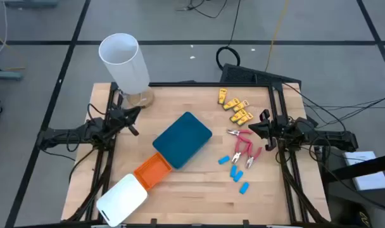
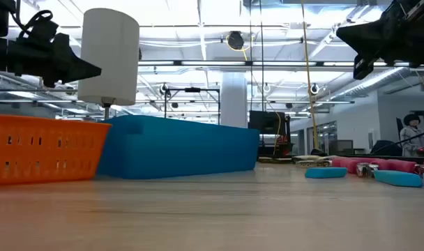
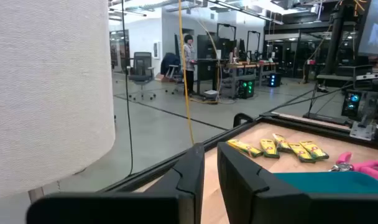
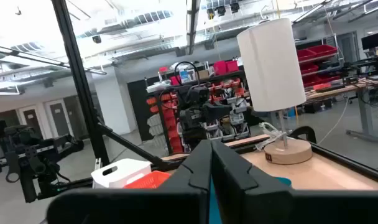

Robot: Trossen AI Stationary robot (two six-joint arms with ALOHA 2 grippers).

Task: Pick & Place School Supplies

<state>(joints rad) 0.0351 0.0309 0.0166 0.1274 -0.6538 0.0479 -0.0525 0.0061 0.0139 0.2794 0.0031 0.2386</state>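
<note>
Several yellow pieces (image 1: 235, 107) lie in a loose row at the table's far right and also show in the left wrist view (image 3: 282, 148). Nearer lie three pink-handled tools (image 1: 245, 147) and a few light-blue pieces (image 1: 235, 170), all flat on the wood. My left gripper (image 1: 135, 123) hangs slightly open above the table's left side, beside the white cylinder, with nothing between its fingers (image 3: 211, 165). My right gripper (image 1: 256, 126) hangs shut above the right side, just right of the pink tools. It holds nothing (image 4: 211, 158).
A teal tray (image 1: 182, 139) lies mid-table. An orange tray (image 1: 152, 170) and a white tray (image 1: 123, 197) follow it toward the near left corner. A tall white cylinder on a round wooden base (image 1: 124, 63) stands at the far left. A person (image 3: 189, 59) stands in the room beyond.
</note>
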